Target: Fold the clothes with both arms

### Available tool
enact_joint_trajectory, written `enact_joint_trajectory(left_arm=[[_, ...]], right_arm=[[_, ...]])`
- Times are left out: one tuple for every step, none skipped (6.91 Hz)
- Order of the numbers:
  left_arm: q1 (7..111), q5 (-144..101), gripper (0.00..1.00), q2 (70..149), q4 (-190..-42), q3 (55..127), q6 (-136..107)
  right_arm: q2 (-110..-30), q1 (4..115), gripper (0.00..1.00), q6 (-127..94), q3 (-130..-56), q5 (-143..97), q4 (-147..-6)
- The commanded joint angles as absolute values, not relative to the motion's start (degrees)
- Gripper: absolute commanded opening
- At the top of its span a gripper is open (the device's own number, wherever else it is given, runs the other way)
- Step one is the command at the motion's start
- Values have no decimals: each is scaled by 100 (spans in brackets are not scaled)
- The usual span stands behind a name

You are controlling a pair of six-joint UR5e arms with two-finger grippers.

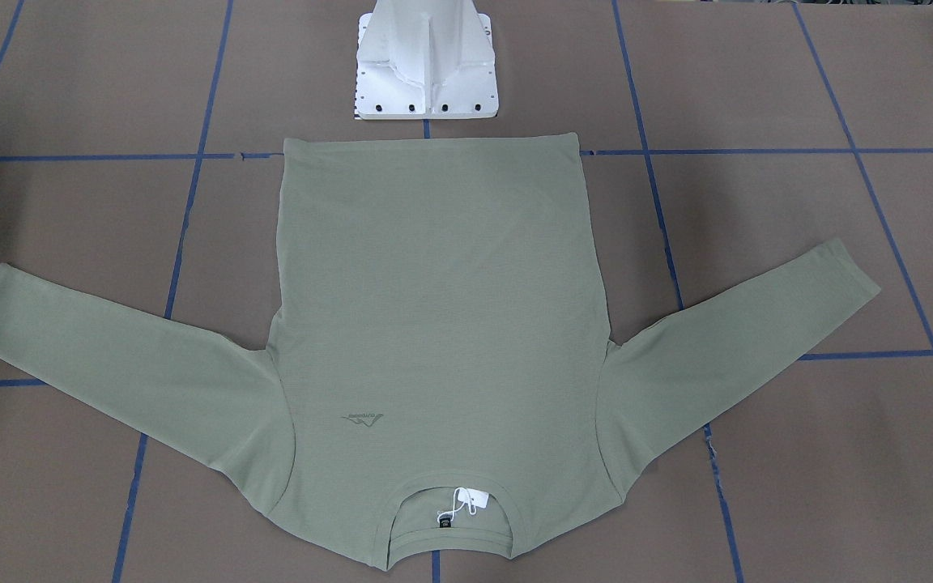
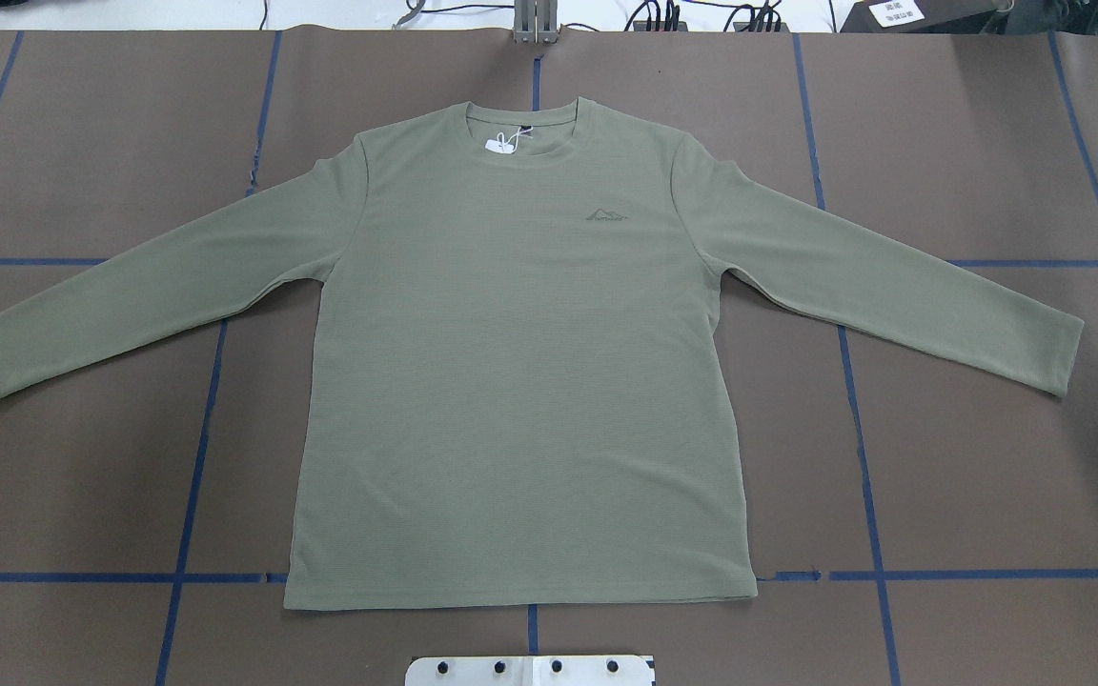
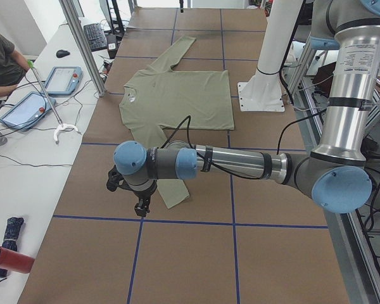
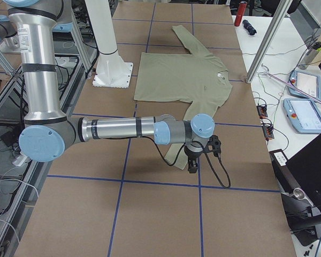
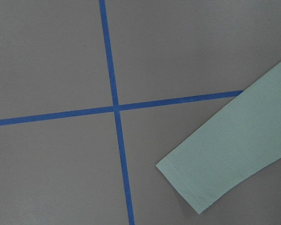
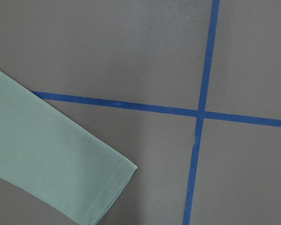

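Observation:
The sage-green long-sleeved shirt (image 1: 434, 308) lies flat and front up on the brown table, sleeves spread out to both sides (image 2: 511, 381). Its neck, with a white tag (image 2: 497, 145), points away from the robot. My left gripper (image 3: 141, 209) hangs just beyond the near sleeve's cuff (image 3: 171, 196); that cuff shows in the left wrist view (image 5: 215, 173). My right gripper (image 4: 192, 166) hangs by the other cuff (image 4: 176, 155), which shows in the right wrist view (image 6: 61, 178). Neither wrist view shows fingers, so I cannot tell whether the grippers are open or shut.
The white pedestal base (image 1: 426, 65) stands just behind the shirt's hem (image 2: 520, 595). Blue tape lines (image 2: 196, 429) grid the table. A side table holds tablets (image 3: 60, 79) and a seated person (image 3: 0, 60). Metal posts (image 4: 267, 37) stand at the table's far edge.

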State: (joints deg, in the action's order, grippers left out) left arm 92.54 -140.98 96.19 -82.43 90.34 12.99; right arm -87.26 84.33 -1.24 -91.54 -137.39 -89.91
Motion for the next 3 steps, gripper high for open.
enact_joint_trajectory(left_arm=[[9238, -14072, 100, 9554, -8253, 9549, 1327], [9185, -13680, 100, 9562, -8253, 9449, 1292], [9185, -13415, 100, 9554, -8253, 9657, 1344]], right_arm=[[-8963, 8507, 100, -132, -9350, -13781, -8974], [-8974, 8508, 100, -201, -9386, -13712, -8921], [-8982, 8499, 100, -228, -9361, -13720, -8930]])
